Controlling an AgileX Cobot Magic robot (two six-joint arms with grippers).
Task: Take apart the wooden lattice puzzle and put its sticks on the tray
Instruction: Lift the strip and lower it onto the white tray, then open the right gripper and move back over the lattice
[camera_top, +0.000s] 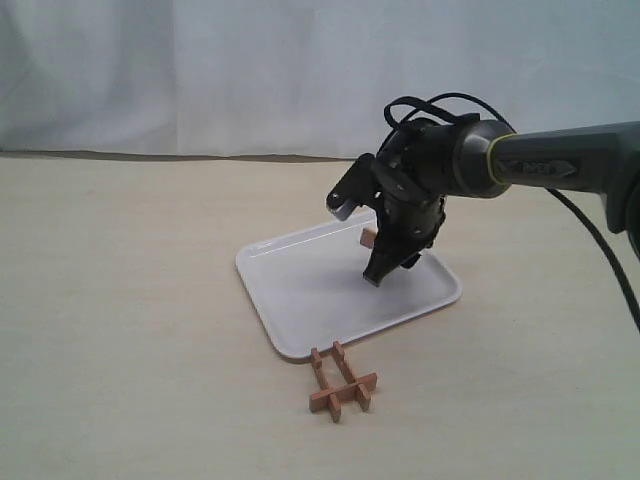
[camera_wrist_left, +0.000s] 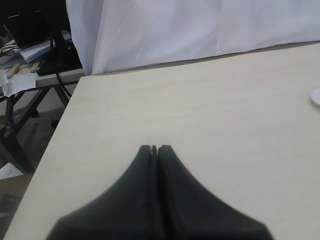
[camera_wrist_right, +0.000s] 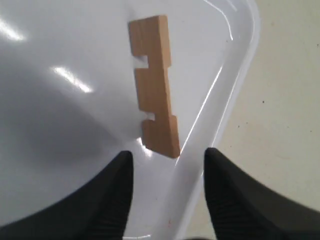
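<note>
One stick (camera_wrist_right: 152, 85) lies flat on the single tray (camera_top: 300, 285), near its rim, below the right gripper (camera_wrist_right: 167, 154), whose jaws are spread and empty. The puzzle (camera_top: 340, 383), seemingly three sticks, sits on the table (camera_top: 120, 300) just beside the tray. The left gripper (camera_wrist_left: 155, 148) is pressed together. The arm label (camera_top: 545, 168) is too small to read.

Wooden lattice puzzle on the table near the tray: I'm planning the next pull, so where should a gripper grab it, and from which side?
Probably from above, closing on a free stick end that juts past the crossings of the wooden lattice puzzle. It lies flat on the table, so its tops and ends are exposed.
</note>
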